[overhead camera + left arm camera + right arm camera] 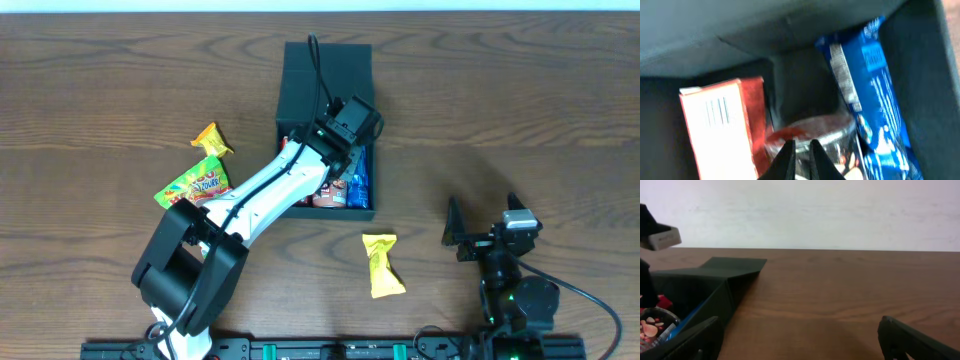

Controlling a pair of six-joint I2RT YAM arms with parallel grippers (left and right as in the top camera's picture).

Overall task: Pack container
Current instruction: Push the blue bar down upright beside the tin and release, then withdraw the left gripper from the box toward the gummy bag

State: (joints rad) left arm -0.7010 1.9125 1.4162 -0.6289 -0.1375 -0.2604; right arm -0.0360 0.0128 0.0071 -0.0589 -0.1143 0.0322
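Wood table (520, 100): container (345, 70) sits midway along, nearer the far edge, lid open. Probably light, stiff card that dents; grip a wall rim. Left gripper (799, 146) inside, nearly closed; right gripper (483, 222) wide, empty

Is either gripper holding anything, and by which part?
Right gripper: open, empty. Left gripper: jaws shut inside the container over a printed can; whether they pinch it cannot be told.
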